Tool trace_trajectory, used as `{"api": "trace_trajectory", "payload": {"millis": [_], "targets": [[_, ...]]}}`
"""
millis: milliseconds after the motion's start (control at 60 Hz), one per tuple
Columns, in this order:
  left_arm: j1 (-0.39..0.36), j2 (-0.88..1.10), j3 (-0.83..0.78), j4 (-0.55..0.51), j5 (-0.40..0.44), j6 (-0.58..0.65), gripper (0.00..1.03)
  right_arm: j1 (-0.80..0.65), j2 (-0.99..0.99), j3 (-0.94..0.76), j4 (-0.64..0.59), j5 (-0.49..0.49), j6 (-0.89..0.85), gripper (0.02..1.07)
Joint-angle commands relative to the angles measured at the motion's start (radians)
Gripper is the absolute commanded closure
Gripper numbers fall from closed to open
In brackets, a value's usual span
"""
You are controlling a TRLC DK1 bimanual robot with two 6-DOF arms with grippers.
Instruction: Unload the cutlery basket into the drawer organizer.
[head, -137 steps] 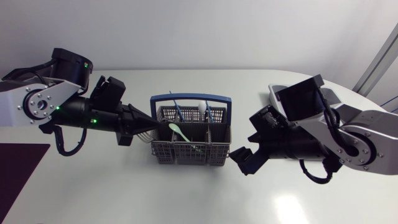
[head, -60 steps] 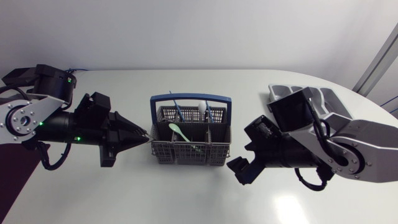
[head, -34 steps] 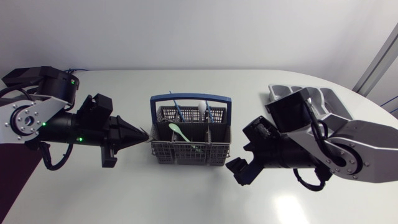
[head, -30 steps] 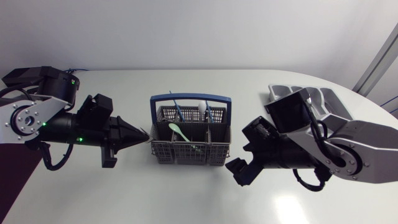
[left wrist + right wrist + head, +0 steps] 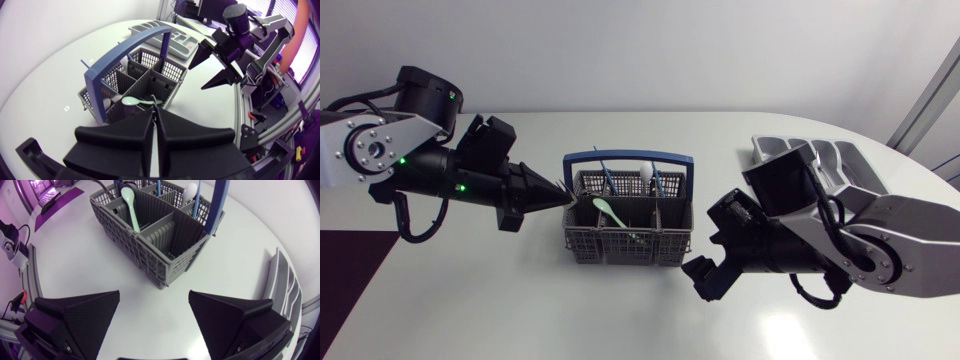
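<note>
Cutlery basket (image 5: 627, 222) stands on the bench (image 5: 520, 300), just ahead of the left end effector (image 5: 563, 190). That end effector's fingers are closed on a metal fork, their tips near a pale green spoon (image 5: 605, 209) in the basket. The right end effector (image 5: 154, 295) gapes wide, facing the basket's corner. The drawer organizer (image 5: 287, 287) lies beside it.
</note>
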Motion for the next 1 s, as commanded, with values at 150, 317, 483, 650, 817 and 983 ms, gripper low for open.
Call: {"api": "trace_trajectory", "payload": {"millis": [150,317,483,650,817,983], "targets": [[-0.046,0.02,0.149,-0.125,0.013,-0.099,1.0,0.012,-0.007,-0.033,-0.005,0.007,-0.001,0.07],[-0.047,0.05,0.249,-0.26,0.014,-0.139,1.0,0.023,-0.02,-0.031,-0.013,0.008,0.0,0.07],[-0.044,0.0,0.289,-0.324,0.013,-0.147,1.0,0.026,-0.053,-0.022,-0.039,0.01,-0.003,0.07],[-0.049,-0.164,0.286,-0.332,-0.004,-0.144,1.0,0.029,-0.134,-0.014,-0.059,0.022,-0.026,0.07],[-0.096,-0.312,0.237,-0.301,-0.004,-0.135,1.0,0.075,-0.237,-0.009,-0.074,0.061,-0.044,0.07],[-0.162,-0.392,0.151,-0.223,-0.004,-0.133,1.0,0.159,-0.344,-0.002,-0.088,0.094,-0.116,0.07]]}}
